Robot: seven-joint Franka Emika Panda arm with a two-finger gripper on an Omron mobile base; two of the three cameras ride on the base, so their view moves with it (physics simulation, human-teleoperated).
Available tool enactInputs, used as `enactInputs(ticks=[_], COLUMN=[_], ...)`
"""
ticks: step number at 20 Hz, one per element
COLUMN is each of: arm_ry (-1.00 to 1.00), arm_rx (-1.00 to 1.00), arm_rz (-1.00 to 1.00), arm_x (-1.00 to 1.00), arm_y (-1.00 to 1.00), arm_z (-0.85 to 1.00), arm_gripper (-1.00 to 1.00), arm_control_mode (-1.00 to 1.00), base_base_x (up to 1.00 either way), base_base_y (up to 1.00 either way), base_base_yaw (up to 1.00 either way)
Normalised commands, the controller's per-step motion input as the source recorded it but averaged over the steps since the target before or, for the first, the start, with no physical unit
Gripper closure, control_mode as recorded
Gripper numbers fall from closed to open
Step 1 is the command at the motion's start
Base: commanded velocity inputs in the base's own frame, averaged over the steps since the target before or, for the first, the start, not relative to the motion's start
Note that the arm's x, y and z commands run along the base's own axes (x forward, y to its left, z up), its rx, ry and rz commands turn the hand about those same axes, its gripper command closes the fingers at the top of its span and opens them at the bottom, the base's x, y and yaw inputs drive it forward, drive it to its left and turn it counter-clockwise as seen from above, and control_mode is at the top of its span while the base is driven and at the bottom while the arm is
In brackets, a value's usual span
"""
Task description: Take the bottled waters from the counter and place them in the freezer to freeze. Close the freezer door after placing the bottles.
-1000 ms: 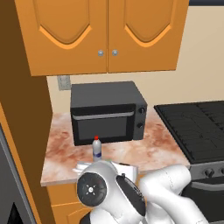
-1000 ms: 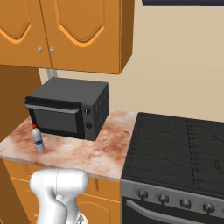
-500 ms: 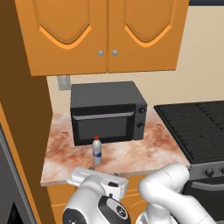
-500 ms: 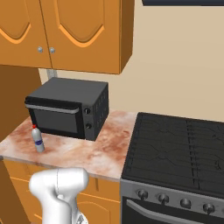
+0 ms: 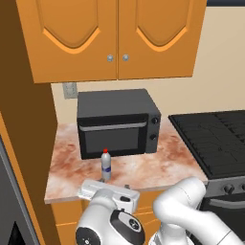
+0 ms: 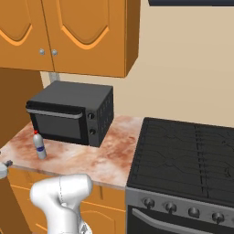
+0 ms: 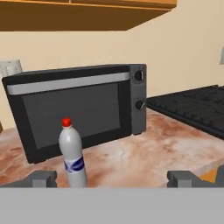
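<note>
A red-capped water bottle (image 5: 106, 165) (image 6: 40, 145) stands upright on the reddish marbled counter (image 5: 148, 168) (image 6: 91, 159), just in front of the microwave. In the hand view the bottle (image 7: 73, 156) rises left of centre, inside the span of my gripper (image 7: 113, 180). The gripper is open, its two tips far apart and short of the bottle. My hand (image 5: 109, 194) hangs at the counter's front edge, directly before the bottle. The light-blue-capped bottle is out of view. A grey fridge panel (image 5: 6, 191) runs along the lower left edge; the freezer's inside is hidden.
A black microwave (image 5: 118, 122) (image 6: 71, 112) (image 7: 78, 107) stands right behind the bottle. The black stovetop (image 5: 215, 141) (image 6: 187, 155) lies to the right. Orange wall cabinets (image 5: 115, 33) hang overhead, and a tall brown side panel (image 5: 24, 119) closes the left.
The hand has turned and sunk to the counter's front edge, so the bottle now stands free above it. The bottle has not moved.
</note>
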Motion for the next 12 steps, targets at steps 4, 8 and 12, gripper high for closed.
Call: enactInputs(ticks=[4, 8, 12], arm_ry=[0.00, 0.00, 0.00], arm_rx=[0.00, 0.00, 0.00], arm_rz=[0.03, 0.04, 0.04], arm_x=[0.37, 0.23, 0.30], arm_y=[0.00, 0.00, 0.00], arm_z=[0.00, -0.07, -0.06], arm_gripper=[-1.00, -1.00, -1.00], arm_control_mode=[-1.00, -1.00, -1.00], base_base_x=[0.00, 0.00, 0.00], base_base_y=[0.00, 0.00, 0.00], base_base_yaw=[0.00, 0.00, 0.00])
